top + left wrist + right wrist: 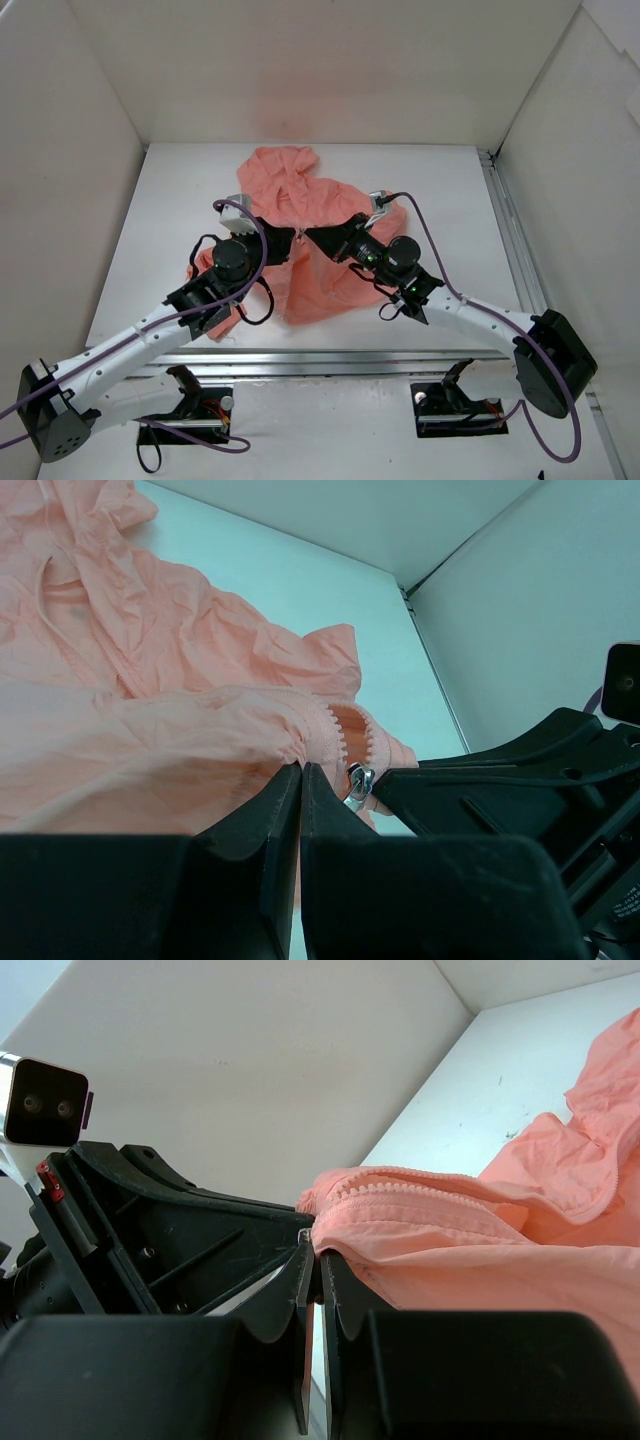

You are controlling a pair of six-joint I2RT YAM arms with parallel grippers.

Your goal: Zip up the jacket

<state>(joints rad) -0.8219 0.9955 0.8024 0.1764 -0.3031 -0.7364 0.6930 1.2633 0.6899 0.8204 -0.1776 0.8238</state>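
Observation:
The salmon-pink jacket point(298, 195) lies crumpled mid-table, hood toward the back. Both grippers meet over its front, tip to tip. My left gripper point(291, 235) is shut, pinching the fabric edge beside the zip point(301, 767). My right gripper point(311, 234) is shut too, its tips at the silver zip slider point(358, 782), gripping it together with the hem point(316, 1242). The jacket point(150, 670) bunches behind the left jaws. Pink zip teeth point(420, 1192) run away from the right jaws across the jacket point(520, 1260). The lower front of the jacket shows between the arms.
White walls close in the table at the back and both sides. A metal rail point(512, 245) runs along the right edge and another point(330, 358) along the front. Purple cables point(262, 255) loop over both arms. The left arm's camera point(45, 1100) sits close to the right gripper.

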